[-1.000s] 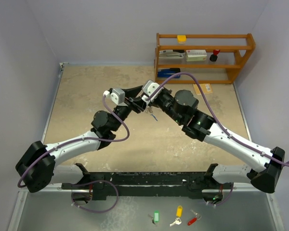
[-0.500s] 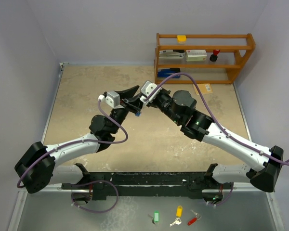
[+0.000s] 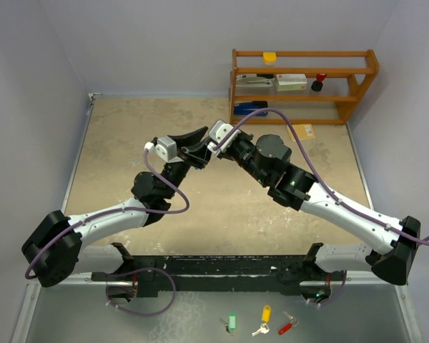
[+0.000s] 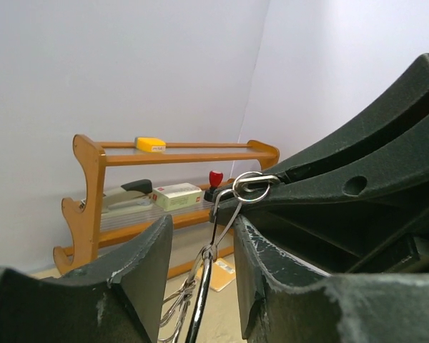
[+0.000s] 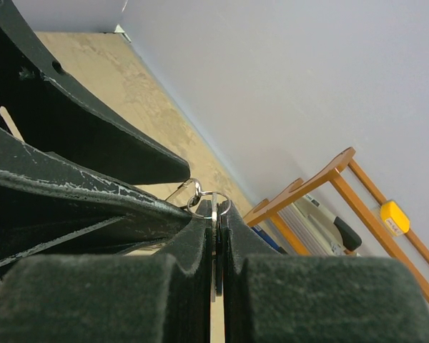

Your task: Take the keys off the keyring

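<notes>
Both grippers meet above the middle of the table. My right gripper (image 3: 210, 150) (image 5: 216, 214) is shut on flat keys (image 5: 214, 250), one silver and one dark, held edge-on between its pads. The small silver keyring (image 5: 213, 204) (image 4: 252, 188) sticks out just past its fingertips. A wire clasp (image 4: 225, 214) hangs from the ring, with more wire loops and a dark strip (image 4: 199, 300) below it. My left gripper (image 3: 199, 147) (image 4: 204, 229) is open, a finger on each side of that hanging clasp, apart from it. No blue-headed key shows.
A wooden shelf (image 3: 304, 86) stands at the back right with a yellow block, a box and a stapler. A tan card (image 3: 304, 131) lies before it. Green, yellow and red tagged keys (image 3: 261, 321) lie below the arm bases. Walls close the left and right.
My left gripper has shifted a little left. The keys that dangled below them a second ago no longer show from above. My left fingers now straddle the hanging clasp.
</notes>
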Controlling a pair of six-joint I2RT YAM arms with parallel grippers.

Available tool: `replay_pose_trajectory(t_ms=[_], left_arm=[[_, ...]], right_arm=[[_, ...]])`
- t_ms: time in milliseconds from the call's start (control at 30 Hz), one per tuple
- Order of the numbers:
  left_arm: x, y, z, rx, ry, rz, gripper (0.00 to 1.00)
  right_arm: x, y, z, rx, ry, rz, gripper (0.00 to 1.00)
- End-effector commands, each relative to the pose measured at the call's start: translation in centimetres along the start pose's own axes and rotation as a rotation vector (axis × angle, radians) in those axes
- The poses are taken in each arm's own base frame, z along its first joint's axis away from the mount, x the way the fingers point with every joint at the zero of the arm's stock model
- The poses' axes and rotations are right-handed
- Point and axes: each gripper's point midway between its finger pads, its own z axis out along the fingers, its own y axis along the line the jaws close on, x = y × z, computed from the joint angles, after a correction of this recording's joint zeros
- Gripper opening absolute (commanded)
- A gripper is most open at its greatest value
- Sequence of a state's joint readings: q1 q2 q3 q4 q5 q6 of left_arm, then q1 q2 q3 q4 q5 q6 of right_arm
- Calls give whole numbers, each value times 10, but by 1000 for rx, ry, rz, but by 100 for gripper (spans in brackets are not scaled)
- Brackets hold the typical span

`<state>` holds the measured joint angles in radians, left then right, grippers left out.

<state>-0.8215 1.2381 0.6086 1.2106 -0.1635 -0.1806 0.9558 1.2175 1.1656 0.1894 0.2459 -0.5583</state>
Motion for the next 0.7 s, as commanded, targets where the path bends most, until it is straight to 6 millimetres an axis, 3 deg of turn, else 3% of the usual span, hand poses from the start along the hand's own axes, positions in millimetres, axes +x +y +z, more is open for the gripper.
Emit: replay_pose_trajectory(t_ms=[0, 300, 533, 667], left_arm=[[-28, -19, 4, 88, -86, 5, 36], [-20, -23, 6, 118, -38, 37, 25], [-17, -16, 1, 87, -37, 53, 18], [-29, -6, -4, 39, -82, 75, 3]], right_arm=[[-28, -18, -3, 52, -74, 14, 0], [-29, -19, -5, 58, -72, 13, 0], [-29, -19, -4, 60, -73, 14, 0], [-26, -19, -3, 63, -56, 9, 0]])
